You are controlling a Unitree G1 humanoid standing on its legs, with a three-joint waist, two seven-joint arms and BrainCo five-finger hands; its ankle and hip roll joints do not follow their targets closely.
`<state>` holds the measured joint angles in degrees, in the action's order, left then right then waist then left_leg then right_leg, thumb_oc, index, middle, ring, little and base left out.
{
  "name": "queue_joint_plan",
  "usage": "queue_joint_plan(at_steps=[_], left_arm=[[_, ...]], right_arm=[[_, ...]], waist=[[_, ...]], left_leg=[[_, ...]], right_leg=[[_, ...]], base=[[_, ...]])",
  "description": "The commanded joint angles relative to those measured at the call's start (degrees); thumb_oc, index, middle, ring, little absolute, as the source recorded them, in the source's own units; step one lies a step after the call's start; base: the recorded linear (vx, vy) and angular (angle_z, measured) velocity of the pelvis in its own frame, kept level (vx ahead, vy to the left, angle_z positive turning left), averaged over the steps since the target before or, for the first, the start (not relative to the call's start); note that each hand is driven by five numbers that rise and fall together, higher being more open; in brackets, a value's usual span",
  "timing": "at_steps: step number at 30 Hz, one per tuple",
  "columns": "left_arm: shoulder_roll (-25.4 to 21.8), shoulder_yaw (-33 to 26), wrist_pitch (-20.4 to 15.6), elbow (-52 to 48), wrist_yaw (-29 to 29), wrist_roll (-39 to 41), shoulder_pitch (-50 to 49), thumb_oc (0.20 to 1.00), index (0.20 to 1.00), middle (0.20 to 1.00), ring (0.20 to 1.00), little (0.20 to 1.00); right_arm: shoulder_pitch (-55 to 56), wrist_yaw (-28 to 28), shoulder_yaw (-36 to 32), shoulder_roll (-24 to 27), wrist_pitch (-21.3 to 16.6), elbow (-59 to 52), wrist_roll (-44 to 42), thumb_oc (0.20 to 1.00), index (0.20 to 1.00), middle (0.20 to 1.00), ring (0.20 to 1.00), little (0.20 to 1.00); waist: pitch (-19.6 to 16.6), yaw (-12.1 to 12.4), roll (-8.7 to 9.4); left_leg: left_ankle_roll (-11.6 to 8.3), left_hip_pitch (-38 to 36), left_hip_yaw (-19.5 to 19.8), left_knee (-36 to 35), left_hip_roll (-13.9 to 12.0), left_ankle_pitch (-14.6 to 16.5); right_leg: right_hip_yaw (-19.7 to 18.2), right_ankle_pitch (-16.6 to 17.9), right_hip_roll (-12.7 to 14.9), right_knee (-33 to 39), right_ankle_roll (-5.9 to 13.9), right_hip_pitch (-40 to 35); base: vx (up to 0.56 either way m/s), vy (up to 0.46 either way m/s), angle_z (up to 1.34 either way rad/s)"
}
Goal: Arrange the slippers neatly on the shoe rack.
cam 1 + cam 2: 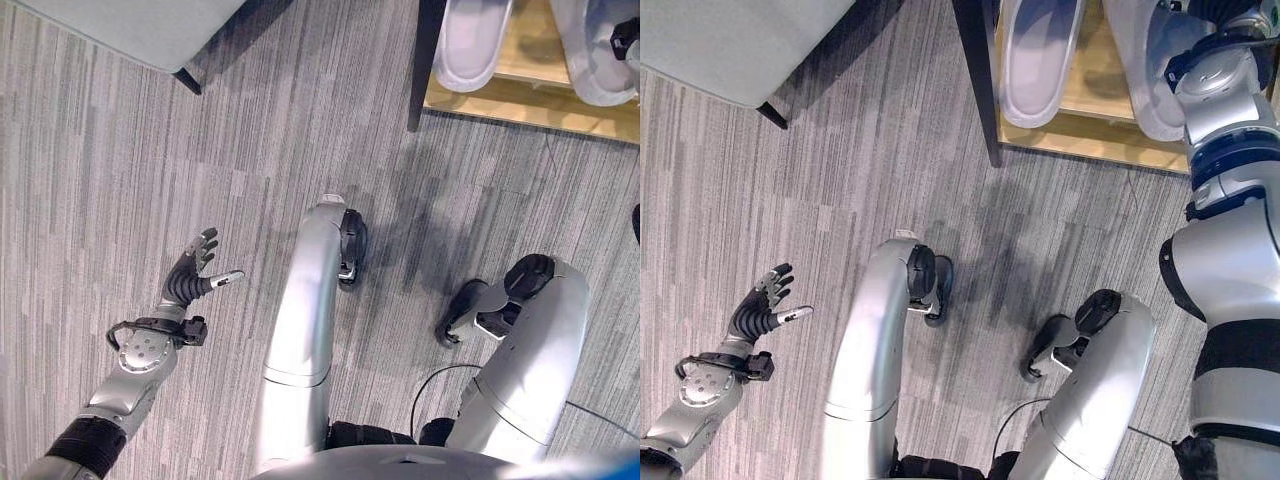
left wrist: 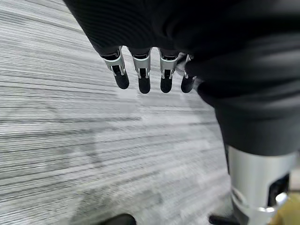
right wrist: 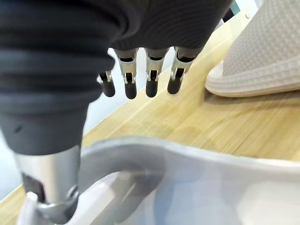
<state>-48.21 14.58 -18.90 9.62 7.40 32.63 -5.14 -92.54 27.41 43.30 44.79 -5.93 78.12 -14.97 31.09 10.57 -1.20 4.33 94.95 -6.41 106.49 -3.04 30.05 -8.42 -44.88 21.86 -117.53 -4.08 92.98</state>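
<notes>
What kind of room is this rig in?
Probably a home-style entryway or a mock-up of one: grey striped carpet, a wooden shoe rack holding pale slippers, and a grey upholstered seat on dark legs nearby.

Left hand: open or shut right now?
Open. The left hand hangs over bare floor, fingers straight and spread, holding nothing; its wrist view shows only carpet past them.
</notes>
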Motion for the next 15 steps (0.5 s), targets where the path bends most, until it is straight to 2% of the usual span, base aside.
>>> queue_joint_plan(at_steps=[1, 5, 10, 11, 15], left_arm=[[-0.4, -1.7, -1.5, -2.4, -0.4, 0.3, -3.6, 1.0, 1.0, 1.0, 1.0, 1.0], [-0.4, -1.9, -1.1, -2.6, 0.0, 0.6, -4.5, 1.0, 1.0, 1.0, 1.0, 1.0], [-0.7, -1.3, -0.8, -3.6, -0.2, 0.9, -5.3, 1.0, 1.0, 1.0, 1.0, 1.0], [3.0, 3.4, 0.4, 6.8, 2.3, -0.2, 3.2, 1.0, 1.0, 1.0, 1.0, 1.0], [5.7, 4.2, -0.1, 13.7, 3.7, -0.5, 5.3, 1.0, 1.0, 1.0, 1.0, 1.0]], right_arm=[[-6.7, 1.4, 2.3, -0.4, -2.0, 0.5, -1.7, 1.0, 1.0, 1.0, 1.0, 1.0], [-5.3, 1.7, 1.5, -1.2, -2.3, -0.9, -2.2, 1.0, 1.0, 1.0, 1.0, 1.0], [-3.7, 2.6, 0.8, -1.5, -2.0, -0.8, -1.3, 1.0, 1.0, 1.0, 1.0, 1.0], [-3.9, 3.4, 0.0, -5.9, -1.8, -2.0, -1.2, 1.0, 1.0, 1.0, 1.0, 1.0], [-3.1, 6.7, 0.4, -4.6, -2.6, -7.6, 1.9, 1.0, 1.0, 1.0, 1.0, 1.0]], waist=[[-1.3, 0.4, -0.02], [-1.3, 0.0, 0.43], [-1.3, -0.2, -0.15], [-1.3, -1.6, 0.86], [-1.3, -2.1, 1.09]], left_leg=[[-0.32, -5.0, 6.9, 0.7, -0.1, 7.2], [-0.45, -5.0, 6.8, 1.2, -0.6, 7.5], [-0.51, -5.0, 7.2, 1.0, -0.8, 7.4], [-0.57, -5.0, 7.2, 1.1, -1.4, 7.3], [-0.55, -5.0, 7.4, 2.0, -1.6, 7.8]], right_leg=[[-5.6, 6.1, -0.6, 0.4, -3.22, -3.0], [-6.0, 6.3, -0.8, -0.3, -3.14, -3.0], [-5.6, 6.3, -1.1, 0.4, -3.16, -3.0], [-5.5, 6.5, -1.4, 0.4, -3.1, -3.0], [-5.6, 5.8, -1.7, -0.2, -3.25, -3.0]], base=[[-0.02, 0.048, 0.0], [-0.02, 0.028, -0.01], [-0.03, 0.025, -0.05], [-0.02, 0.044, -0.05], [0.0, 0.013, -0.17]])
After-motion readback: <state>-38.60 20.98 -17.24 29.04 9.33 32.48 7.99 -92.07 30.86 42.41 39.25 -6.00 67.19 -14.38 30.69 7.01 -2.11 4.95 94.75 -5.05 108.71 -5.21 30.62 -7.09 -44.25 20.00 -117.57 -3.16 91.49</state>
